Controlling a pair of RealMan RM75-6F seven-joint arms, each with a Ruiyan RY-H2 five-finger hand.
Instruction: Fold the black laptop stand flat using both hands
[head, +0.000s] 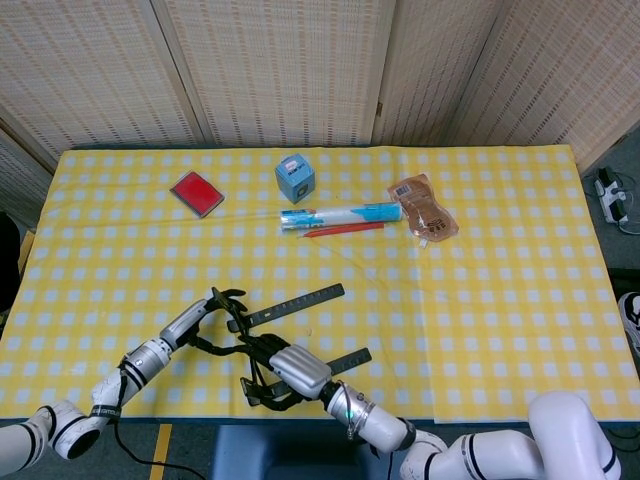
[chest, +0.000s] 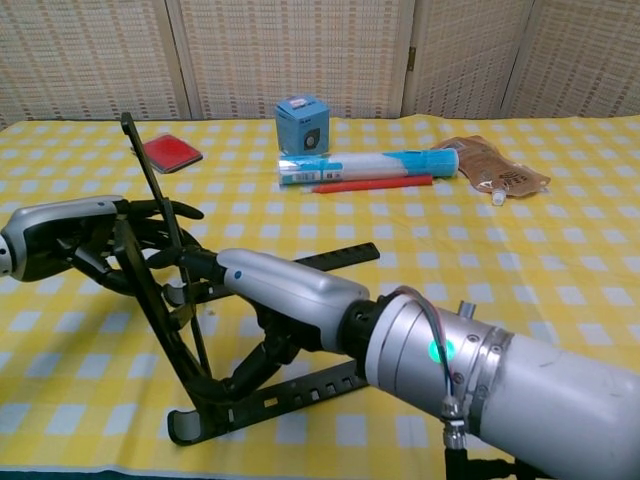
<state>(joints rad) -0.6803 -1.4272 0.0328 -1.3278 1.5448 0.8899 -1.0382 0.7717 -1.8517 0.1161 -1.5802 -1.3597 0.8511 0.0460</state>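
Near the table's left front edge, our left hand (chest: 65, 238) curls its dark fingers around the upright bars of the stand (chest: 215, 330), a thin black slotted frame still propped open. Our right hand (chest: 270, 295), silver-backed, grips the same frame from the right. Far off lie a red wallet (head: 196, 192), a blue box (head: 295, 177), a tube (head: 340, 215) and a brown pouch (head: 424, 208) on the yellow checked cloth (head: 500, 280), before woven screens.

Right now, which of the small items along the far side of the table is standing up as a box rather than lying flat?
The blue box, behind the blue-and-white tube. It stands as an upright cube, while the red card, the tube, the red pen and the brown pouch all lie flat on the cloth.
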